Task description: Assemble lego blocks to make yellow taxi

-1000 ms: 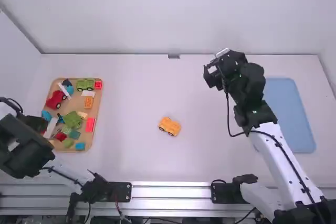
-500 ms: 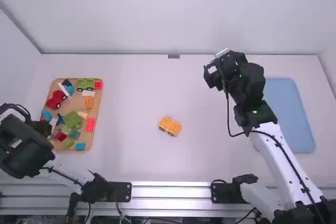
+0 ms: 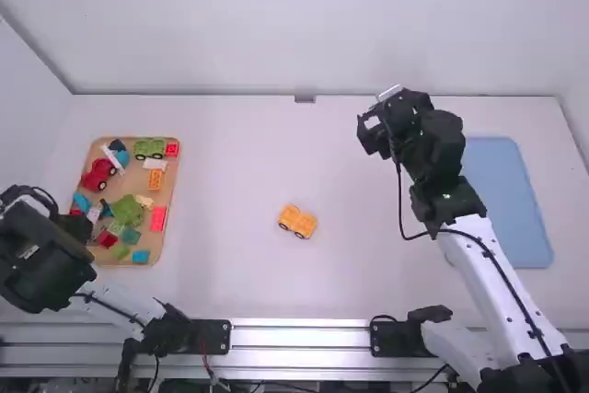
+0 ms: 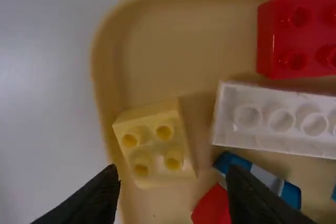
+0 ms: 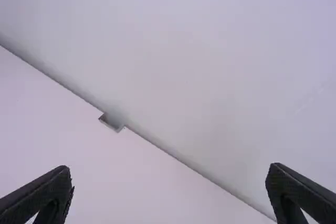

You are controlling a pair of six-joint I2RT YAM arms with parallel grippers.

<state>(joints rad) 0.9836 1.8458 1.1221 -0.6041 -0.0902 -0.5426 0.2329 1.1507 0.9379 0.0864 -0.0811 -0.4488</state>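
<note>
My left gripper (image 3: 77, 225) hangs over the near left part of the wooden tray (image 3: 134, 183). In the left wrist view, the left gripper (image 4: 173, 172) is open above a pale yellow two-by-two block (image 4: 156, 145), which lies in a corner of the tray (image 4: 184, 40). No block is held between its fingers. On the middle of the table stands a yellow-orange car piece (image 3: 297, 222) with dark wheels. My right gripper (image 3: 370, 126) is over the far right part of the table. In the right wrist view, the right gripper (image 5: 170, 171) is open and empty.
Beside the yellow block lie a white brick (image 4: 278, 120), a red brick (image 4: 294, 38) and a blue and grey piece (image 4: 265, 178). A red car (image 3: 98, 175) and green car (image 3: 148, 148) sit in the tray. A blue mat (image 3: 506, 200) lies at the right.
The left gripper has shifted slightly toward the camera and to the right over the tray, uncovering more of its left edge. The right arm and the yellow-orange car piece have stayed put.
</note>
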